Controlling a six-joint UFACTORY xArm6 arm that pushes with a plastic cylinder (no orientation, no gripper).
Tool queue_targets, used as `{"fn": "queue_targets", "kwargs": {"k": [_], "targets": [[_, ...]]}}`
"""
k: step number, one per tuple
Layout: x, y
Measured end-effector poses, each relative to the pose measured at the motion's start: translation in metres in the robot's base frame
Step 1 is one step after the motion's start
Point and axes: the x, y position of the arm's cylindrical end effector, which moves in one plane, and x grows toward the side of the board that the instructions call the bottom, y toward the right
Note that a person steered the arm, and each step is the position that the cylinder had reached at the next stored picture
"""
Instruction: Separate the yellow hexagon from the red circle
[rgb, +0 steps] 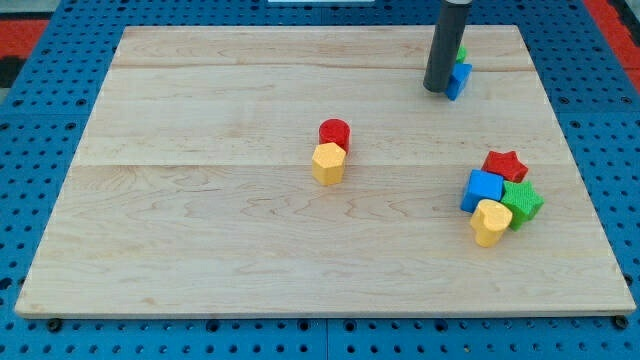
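The yellow hexagon (328, 163) lies near the board's middle, touching the red circle (335, 132), which sits just above it toward the view's top. My tip (437, 90) is at the view's upper right, far from both. It stands right beside a blue block (459, 79) and a green block (461, 53) that the rod partly hides.
A cluster lies at the view's right: a red star (505, 164), a blue block (483, 190), a green block (523, 202) and a yellow heart-shaped block (490, 221). The wooden board (200, 220) rests on a blue pegboard surface.
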Motion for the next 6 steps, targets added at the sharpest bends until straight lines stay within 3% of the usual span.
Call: {"fn": "queue_targets", "kwargs": {"k": [1, 2, 4, 5, 6], "targets": [[0.005, -0.025], [0.037, -0.072], [0.12, -0.112], [0.188, -0.115], [0.233, -0.076]]}}
